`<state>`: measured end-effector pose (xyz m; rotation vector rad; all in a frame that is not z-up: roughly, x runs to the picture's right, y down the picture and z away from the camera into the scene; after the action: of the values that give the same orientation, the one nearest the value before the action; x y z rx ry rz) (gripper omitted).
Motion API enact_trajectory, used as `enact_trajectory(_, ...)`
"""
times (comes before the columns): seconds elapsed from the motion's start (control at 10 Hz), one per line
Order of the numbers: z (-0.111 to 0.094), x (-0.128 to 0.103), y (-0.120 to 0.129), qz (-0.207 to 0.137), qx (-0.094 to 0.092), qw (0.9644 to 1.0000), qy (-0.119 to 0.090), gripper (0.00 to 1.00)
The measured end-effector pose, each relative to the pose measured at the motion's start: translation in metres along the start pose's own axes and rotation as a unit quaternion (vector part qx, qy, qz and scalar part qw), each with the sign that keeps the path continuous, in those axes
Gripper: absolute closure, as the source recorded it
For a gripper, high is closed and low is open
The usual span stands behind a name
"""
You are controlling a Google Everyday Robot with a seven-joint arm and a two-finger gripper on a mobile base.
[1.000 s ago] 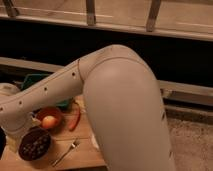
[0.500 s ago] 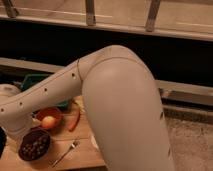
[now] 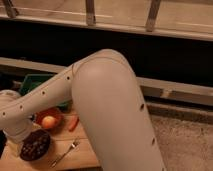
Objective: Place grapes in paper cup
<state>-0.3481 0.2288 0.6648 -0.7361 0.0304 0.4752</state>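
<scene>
The grapes (image 3: 34, 145), a dark reddish cluster, lie in a dark purple bowl (image 3: 46, 138) at the front left of the wooden table (image 3: 80, 156). My arm sweeps from the right across the table to the lower left. Its gripper (image 3: 19, 136) hangs at the left edge, just left of and above the bowl with the grapes. The paper cup does not show; the big arm hides much of the table.
An orange-red bowl (image 3: 57, 113) holds a round orange-yellow fruit (image 3: 48, 121). A red chili pepper (image 3: 73, 123) lies beside it and a fork (image 3: 65, 152) lies at the front. A green bin (image 3: 34, 82) stands behind. A rail and a dark wall run along the back.
</scene>
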Motion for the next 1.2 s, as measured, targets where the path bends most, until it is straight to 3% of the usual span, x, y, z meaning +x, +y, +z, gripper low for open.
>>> enact_trajectory(0.7, 0.052, 0.007, 0.000, 0.003, -0.044, 0.9986, 0.028, 0.20)
enact_trajectory(1.2, 0.069, 0.007, 0.008, 0.001, -0.065, 0.9972, 0.037, 0.20)
